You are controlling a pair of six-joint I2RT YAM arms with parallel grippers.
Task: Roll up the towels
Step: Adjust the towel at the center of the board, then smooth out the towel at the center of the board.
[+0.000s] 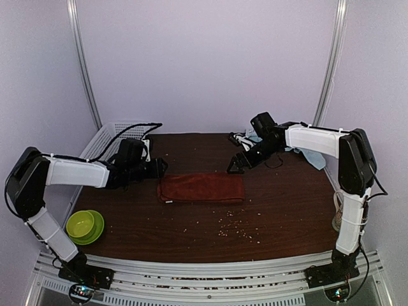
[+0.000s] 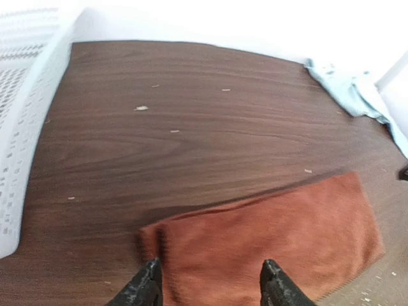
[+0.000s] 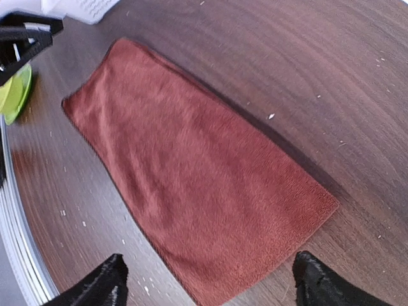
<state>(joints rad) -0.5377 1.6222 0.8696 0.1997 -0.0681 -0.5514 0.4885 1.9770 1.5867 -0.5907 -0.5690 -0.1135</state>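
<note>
Light-blue towel (image 1: 313, 158) mostly hidden behind right arm (image 1: 315, 140); basket (image 2: 25, 127) cut off at the frame edge; table specks (image 1: 239, 226) too small to identify.

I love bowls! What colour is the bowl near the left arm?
The bowl is lime green, clearest in the top view.

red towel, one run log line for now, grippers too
rust-red towel: flat, unrolled, mid-table | light-blue towel: bunched, far right | left gripper: open, at red towel's left end | right gripper: open, near its right end
</note>
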